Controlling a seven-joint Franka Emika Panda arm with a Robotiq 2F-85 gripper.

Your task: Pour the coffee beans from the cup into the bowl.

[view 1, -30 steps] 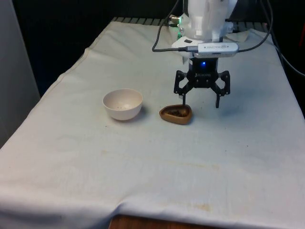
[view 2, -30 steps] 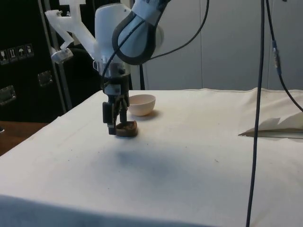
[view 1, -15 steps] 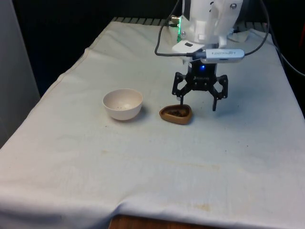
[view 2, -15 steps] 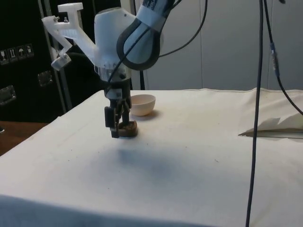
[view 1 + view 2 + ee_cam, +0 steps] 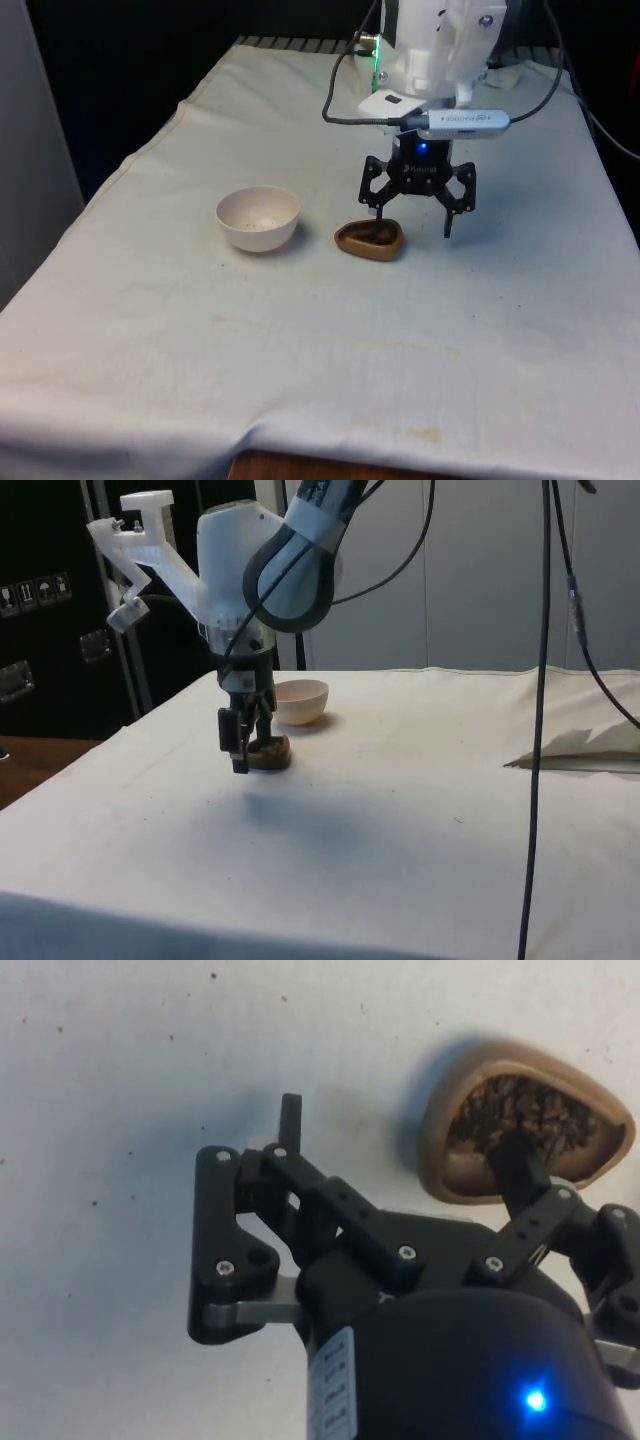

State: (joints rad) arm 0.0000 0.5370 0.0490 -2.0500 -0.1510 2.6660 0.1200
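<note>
Spread tool straddles cup rim, bowl well apart.

bowls: one white bowl is counted, at 9 o'clock of the cup
cups: one brown cup is counted
coffee beans: one heap of coffee beans is seen in the cup; single beans cannot be counted
grippers: one gripper is counted
cloths: one white cloth is counted

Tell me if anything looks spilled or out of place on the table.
Nothing spilled: the beans sit inside the brown cup, upright beside the white bowl. The open gripper has one finger over the cup's opening, the other out over the cloth.
</note>
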